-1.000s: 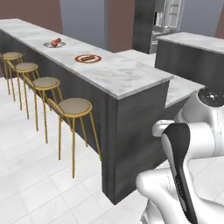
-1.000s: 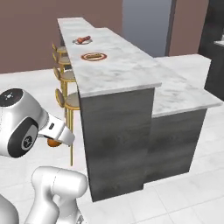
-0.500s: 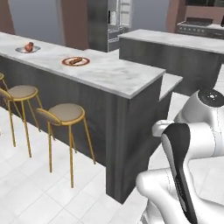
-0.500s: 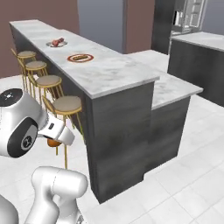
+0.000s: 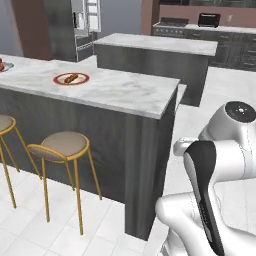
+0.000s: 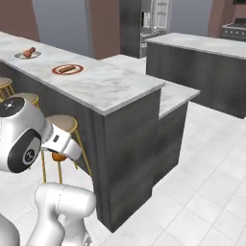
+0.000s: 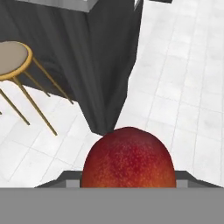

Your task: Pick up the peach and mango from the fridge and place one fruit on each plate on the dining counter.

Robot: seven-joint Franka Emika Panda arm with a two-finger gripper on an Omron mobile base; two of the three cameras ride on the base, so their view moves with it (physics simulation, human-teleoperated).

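Far left along the dining counter (image 5: pixel 115 92), the silver-grey plate (image 6: pixel 27 55) sits around the middle of the slab's length, and it looks as if something reddish lies on it, though it is too small to name. Next along, the red-rimmed plate (image 5: pixel 71 79) lies closer to the near corner, with an elongated orange-brown item across its middle, its long axis running roughly across the counter. Coming right, the gold-legged stools (image 5: pixel 59 146) line the front of the counter. And low beside them, the gripper (image 6: pixel 59 154) is closed on a round red-orange fruit (image 7: pixel 127 159), most likely the peach or mango, seated between the jaws and held down well below the slab's top edge. So both plates lie up, ahead and to the left of the hand. Further right and far back, the fridge (image 6: pixel 153 21) stands behind the second island (image 5: pixel 155 52). My read: the base must go on turning to face the counter before anything else.
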